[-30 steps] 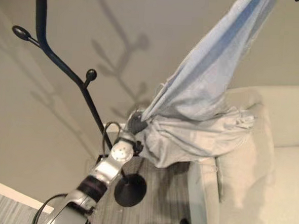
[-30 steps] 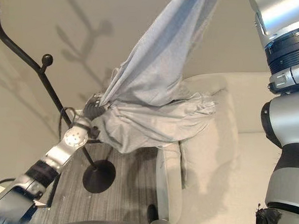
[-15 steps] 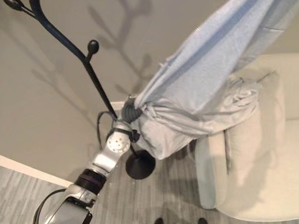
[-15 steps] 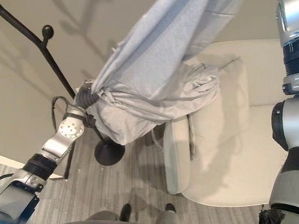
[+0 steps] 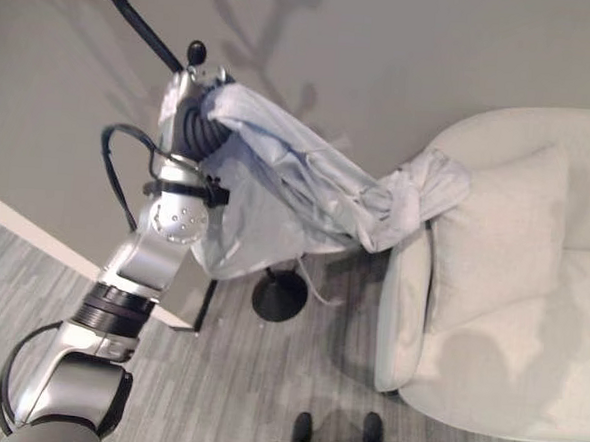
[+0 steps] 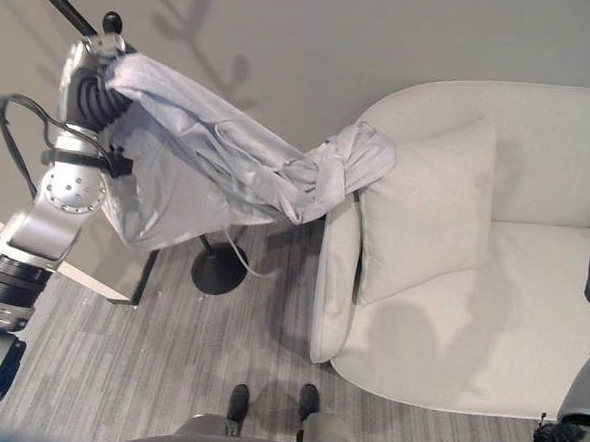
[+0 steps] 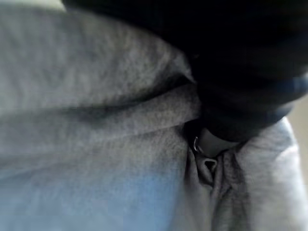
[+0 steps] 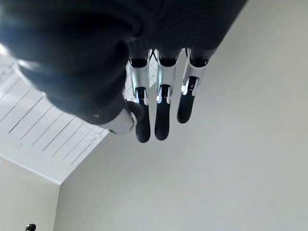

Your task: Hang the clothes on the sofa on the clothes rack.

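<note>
Left eye view: one clothes rack (image 5: 147,27) at far left, a black pole with knobbed pegs and a round base (image 5: 279,296) on the grey floor (image 5: 224,397). One garment, a light grey jacket (image 5: 277,195). One left hand (image 5: 193,125), raised beside the lower peg, its dark ribbed cover wrapped in the jacket's upper end. Left wrist view: grey cloth bunched against the dark cover, fingers hidden, so cannot tell whether they grip or lie straight. The jacket drapes down from the hand in front of the pole and stretches right; its far end lies on the left arm of the sofa (image 5: 525,395). One sofa, cream, at right, with one cushion (image 5: 494,238) leaning on its back.

Right wrist view: right hand (image 8: 161,103) with fingers straight and relaxed, holding nothing, against a plain wall and ceiling.

Change from half a second ago: the jacket then hung taut from high at upper right down to the left hand, low by the pole. Now the left hand is up near the peg, and the jacket sags between the hand and the sofa arm. The camera has also shifted.
</note>
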Controlling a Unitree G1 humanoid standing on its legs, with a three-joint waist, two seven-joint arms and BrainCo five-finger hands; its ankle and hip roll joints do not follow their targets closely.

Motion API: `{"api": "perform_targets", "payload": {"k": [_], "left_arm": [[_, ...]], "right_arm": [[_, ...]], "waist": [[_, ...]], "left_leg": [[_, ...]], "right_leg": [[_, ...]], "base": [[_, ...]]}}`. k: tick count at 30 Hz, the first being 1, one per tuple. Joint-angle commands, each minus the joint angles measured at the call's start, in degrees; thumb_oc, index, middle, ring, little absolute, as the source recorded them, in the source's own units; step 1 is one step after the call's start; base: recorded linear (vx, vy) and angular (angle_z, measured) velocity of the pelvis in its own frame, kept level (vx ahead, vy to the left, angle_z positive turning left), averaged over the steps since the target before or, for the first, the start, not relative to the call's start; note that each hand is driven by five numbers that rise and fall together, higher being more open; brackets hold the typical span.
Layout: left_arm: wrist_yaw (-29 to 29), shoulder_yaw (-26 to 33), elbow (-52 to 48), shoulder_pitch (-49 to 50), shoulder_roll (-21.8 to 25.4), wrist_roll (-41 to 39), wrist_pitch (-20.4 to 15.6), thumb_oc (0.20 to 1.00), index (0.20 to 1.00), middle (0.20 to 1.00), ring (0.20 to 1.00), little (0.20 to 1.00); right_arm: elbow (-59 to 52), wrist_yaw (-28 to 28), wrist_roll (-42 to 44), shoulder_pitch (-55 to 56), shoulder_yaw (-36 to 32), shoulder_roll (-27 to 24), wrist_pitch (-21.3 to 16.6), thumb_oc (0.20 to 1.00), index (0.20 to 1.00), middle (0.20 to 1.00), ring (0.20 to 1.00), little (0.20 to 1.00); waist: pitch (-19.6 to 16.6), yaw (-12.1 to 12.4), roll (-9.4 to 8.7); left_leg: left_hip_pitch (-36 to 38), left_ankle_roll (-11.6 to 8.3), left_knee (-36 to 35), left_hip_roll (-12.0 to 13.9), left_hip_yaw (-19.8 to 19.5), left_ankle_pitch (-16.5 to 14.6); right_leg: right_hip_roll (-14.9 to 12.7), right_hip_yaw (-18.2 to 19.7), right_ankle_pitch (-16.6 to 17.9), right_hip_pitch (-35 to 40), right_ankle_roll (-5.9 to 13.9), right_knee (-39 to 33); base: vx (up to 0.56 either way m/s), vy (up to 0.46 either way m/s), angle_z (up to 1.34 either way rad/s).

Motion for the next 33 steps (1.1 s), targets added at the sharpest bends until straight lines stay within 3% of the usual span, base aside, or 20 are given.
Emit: {"api": "perform_targets", "payload": {"k": [1, 2, 3, 4, 5, 11, 23, 33], "left_arm": [[3.79, 2.95, 1.45, -2.09, 2.12, 2.75, 0.03, 0.200, 0.200, 0.200, 0.200, 0.200], [3.72, 2.26, 2.42, -3.61, 3.13, 3.28, 0.06, 0.200, 0.200, 0.200, 0.200, 0.200], [3.53, 0.53, 4.06, -5.52, 4.17, 2.79, 0.09, 0.200, 0.200, 0.200, 0.200, 0.200], [3.38, -0.34, 5.17, -6.74, 4.76, 2.28, 0.10, 0.200, 0.200, 0.200, 0.200, 0.200], [2.88, -1.06, 6.40, -8.01, 6.10, 1.44, 0.34, 0.200, 0.200, 0.200, 0.200, 0.200], [2.77, -4.86, 10.45, -14.33, 6.38, 0.47, 1.22, 0.200, 0.200, 0.200, 0.200, 0.200], [4.55, -16.07, 19.46, -34.10, 5.12, -0.73, 3.10, 0.200, 0.200, 0.200, 0.200, 0.200], [4.74, -22.47, 27.60, -45.45, -8.57, -3.65, 3.21, 0.200, 0.200, 0.200, 0.200, 0.200]], "right_arm": [[-3.01, 1.63, 0.58, 0.63, 2.18, -1.34, -1.71, 0.200, 0.200, 0.200, 0.200, 0.200], [-5.01, 3.35, 1.20, 2.97, 1.83, -1.26, -2.55, 0.548, 0.548, 0.548, 0.548, 0.548], [-5.86, 5.33, 3.40, 4.10, 2.37, -0.87, -3.44, 0.947, 0.947, 0.947, 0.947, 0.947], [-5.70, 6.50, 4.41, 4.48, 3.37, -0.76, -3.67, 1.000, 1.000, 1.000, 1.000, 1.000], [-6.98, 9.49, 6.99, 6.51, 4.79, -0.14, -4.14, 1.000, 1.000, 1.000, 1.000, 1.000], [-12.10, 14.23, 5.87, 23.50, 0.87, 4.92, -2.40, 1.000, 1.000, 1.000, 1.000, 1.000], [-7.34, 19.25, 8.41, 41.84, 0.34, 19.52, 0.71, 1.000, 1.000, 1.000, 1.000, 1.000], [4.87, 20.84, 0.89, 43.51, 9.56, 34.85, 3.66, 1.000, 1.000, 1.000, 1.000, 1.000]], "waist": [[-6.78, 1.12, -5.23], [-6.92, 1.08, -4.73], [-7.01, 1.01, -4.60], [-6.93, 1.04, -4.51], [-6.84, 1.02, -3.95], [-6.25, 0.87, -1.87], [-6.82, 1.25, 0.07], [-7.38, 1.43, 0.80]], "left_leg": [[-1.27, 0.39, -2.90, -1.66, -1.04, 0.42], [-0.92, 0.21, -2.90, -1.52, -1.28, 0.44], [-0.63, 0.09, -2.90, -1.59, -1.51, 0.51], [-0.51, 0.10, -2.90, -1.69, -1.72, 0.58], [-0.45, 0.03, -2.90, -1.72, -1.83, 0.77], [-0.17, 0.00, -2.90, -1.77, -1.92, 1.03], [0.67, 0.09, -2.90, -2.54, -2.73, 0.52], [1.13, 0.51, -2.90, -3.30, -2.99, 0.18]], "right_leg": [[-3.36, 3.91, -4.16, 3.03, 3.90, -0.86], [-3.21, 3.87, -4.46, 3.58, 3.75, -0.83], [-3.12, 3.85, -4.60, 3.93, 3.68, -0.93], [-3.16, 3.78, -4.63, 4.11, 3.66, -0.94], [-3.21, 3.76, -4.69, 4.23, 3.67, -0.91], [-3.55, 3.12, -4.96, 4.63, 3.74, -0.90], [-4.62, 0.91, -5.58, 6.84, 4.18, -1.73], [-5.19, 0.10, -5.23, 7.79, 4.57, -2.46]], "base": [[0.07, -0.044, 0.31], [0.05, -0.042, 0.17], [0.04, -0.037, 0.02], [0.02, -0.031, -0.05], [0.01, -0.015, -0.06], [0.00, 0.002, -0.02], [-0.01, 0.008, 0.13], [-0.02, 0.023, 0.04]]}}
